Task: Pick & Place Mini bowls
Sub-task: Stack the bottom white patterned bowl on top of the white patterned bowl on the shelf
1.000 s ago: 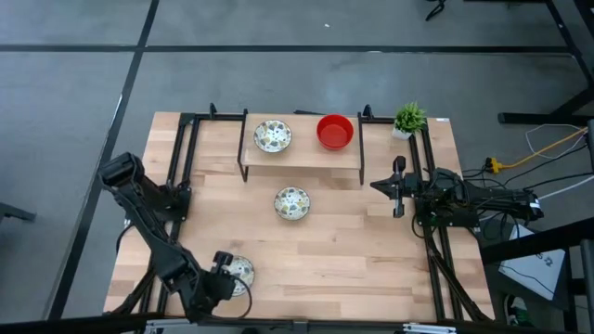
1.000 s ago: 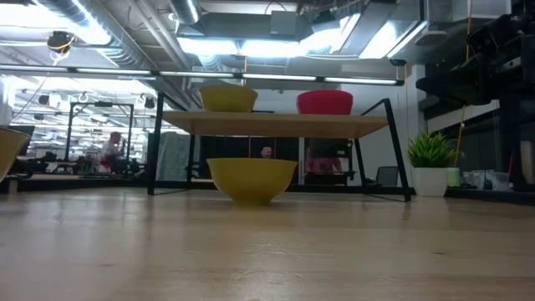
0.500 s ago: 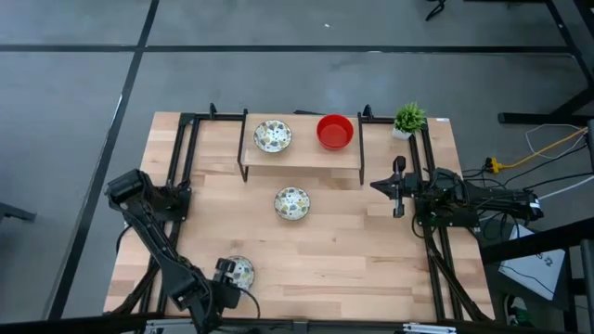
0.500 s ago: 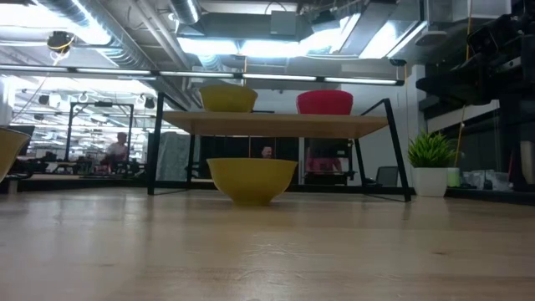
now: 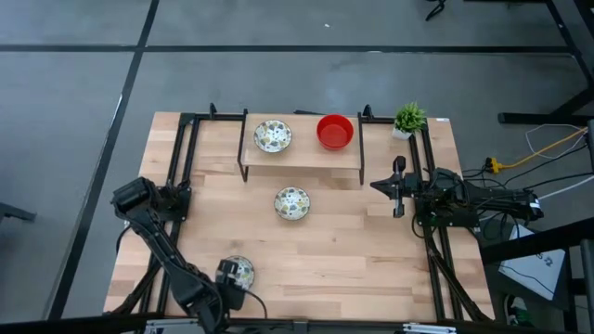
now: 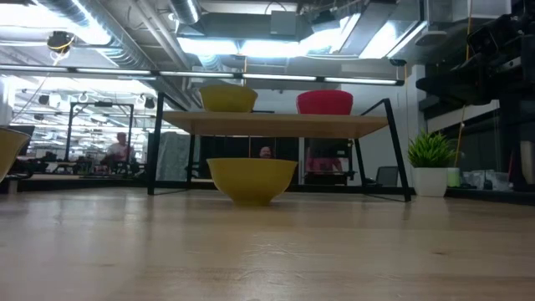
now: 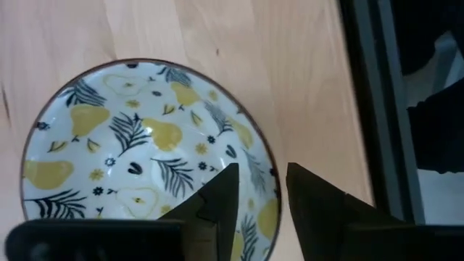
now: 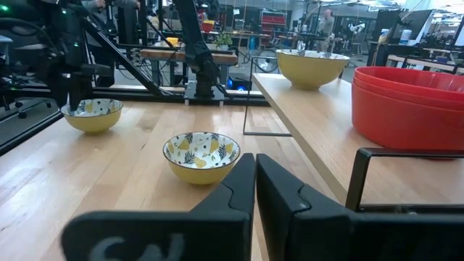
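Three cream mini bowls with a pear and leaf pattern show, and red mini bowls too. One patterned bowl (image 5: 272,136) and a red bowl (image 5: 335,131) stand on the raised wooden shelf (image 5: 302,156). Another patterned bowl (image 5: 291,202) sits mid-table. A third (image 5: 238,271) sits near the front left. My left gripper (image 7: 262,168) points steeply down over it, open. One finger is above the bowl's inside and one outside its rim (image 7: 276,190). My right gripper (image 5: 397,190) waits shut at the right, level.
A small green potted plant (image 5: 408,118) stands at the far right corner. Black frame rails (image 5: 181,167) run along both table sides. The shelf's black legs (image 6: 156,159) stand behind the middle bowl (image 6: 251,178). Bare wood lies between the middle bowl and the front edge.
My left gripper has gone down toward the front-left bowl and a little toward the near edge, tipping more steeply downward. The bowls and my right arm have kept still.
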